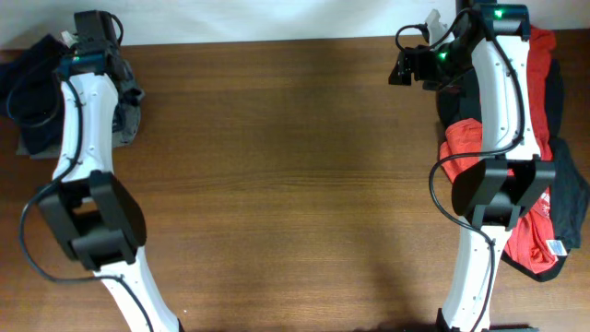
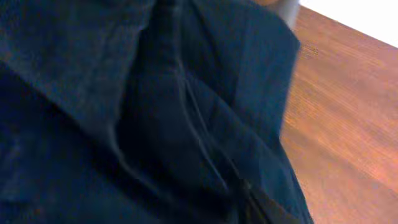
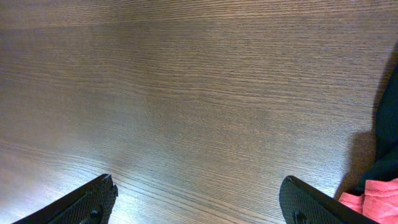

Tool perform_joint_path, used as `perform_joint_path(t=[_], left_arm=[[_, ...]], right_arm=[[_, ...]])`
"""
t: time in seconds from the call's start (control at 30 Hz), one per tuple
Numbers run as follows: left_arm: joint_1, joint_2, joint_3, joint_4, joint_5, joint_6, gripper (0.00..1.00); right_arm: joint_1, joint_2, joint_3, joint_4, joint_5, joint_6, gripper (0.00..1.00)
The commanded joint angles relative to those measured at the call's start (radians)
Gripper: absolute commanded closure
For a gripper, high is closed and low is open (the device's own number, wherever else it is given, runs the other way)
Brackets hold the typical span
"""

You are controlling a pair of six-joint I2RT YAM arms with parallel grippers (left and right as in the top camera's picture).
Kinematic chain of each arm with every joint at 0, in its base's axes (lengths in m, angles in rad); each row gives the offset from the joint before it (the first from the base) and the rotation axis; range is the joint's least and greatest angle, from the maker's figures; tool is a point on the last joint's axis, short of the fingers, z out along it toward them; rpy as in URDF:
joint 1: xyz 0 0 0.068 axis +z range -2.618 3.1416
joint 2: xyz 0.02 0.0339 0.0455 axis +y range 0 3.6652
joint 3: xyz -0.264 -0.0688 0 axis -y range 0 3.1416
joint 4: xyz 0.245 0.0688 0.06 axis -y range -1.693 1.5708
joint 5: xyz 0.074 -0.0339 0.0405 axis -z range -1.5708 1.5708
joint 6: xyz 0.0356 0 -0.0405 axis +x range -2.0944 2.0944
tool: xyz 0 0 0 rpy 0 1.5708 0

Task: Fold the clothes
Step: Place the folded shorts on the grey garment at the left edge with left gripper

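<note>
Dark navy shorts [image 1: 32, 88] lie bunched at the table's far left edge. They fill the left wrist view [image 2: 155, 112], very close to the camera. My left gripper [image 1: 89, 30] is over the back left corner by that pile. Its fingers are hidden, so I cannot tell whether it holds anything. My right gripper [image 1: 406, 66] hovers open and empty above bare wood at the back right [image 3: 198, 202]. A red T-shirt [image 1: 539, 226] lies on black garments [image 1: 556, 92] along the right edge. A red corner [image 3: 373, 200] and black cloth [image 3: 388, 137] show beside the right finger.
A grey garment [image 1: 129, 122] lies beside the left arm, next to the navy pile. The brown wooden table [image 1: 295, 184] spans the middle between the two arms. A white wall runs along the table's back edge.
</note>
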Motion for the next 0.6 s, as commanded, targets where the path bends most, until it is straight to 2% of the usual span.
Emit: perform_joint_path(t=[0.0,0.1,0.2,0.43,0.5,0.57], left_arm=[[0.000,-0.181,0.014,-0.060,0.083,0.012,0.57],[0.000,-0.241,0.014,-0.082,0.083,0.035,0.58],[0.004,-0.250,0.014,-0.023,0.083,0.117,0.60],[0.061,-0.135,0.012,0.100,0.083,0.318,0.66],[0.092,-0.090,0.012,0.113,0.087,0.339,0.66],[0.124,-0.052,0.012,0.100,0.104,0.338,0.73]], right_arm=[[0.003,-0.015,-0.003,-0.007,0.013,-0.010,0.11],[0.003,-0.015,-0.003,-0.006,0.013,-0.010,0.11],[0.003,-0.015,-0.003,-0.006,0.013,-0.010,0.11],[0.003,-0.015,-0.003,-0.011,0.013,-0.010,0.11],[0.003,-0.015,-0.003,-0.011,0.013,-0.010,0.11],[0.003,-0.015,-0.003,-0.012,0.013,-0.010,0.12]])
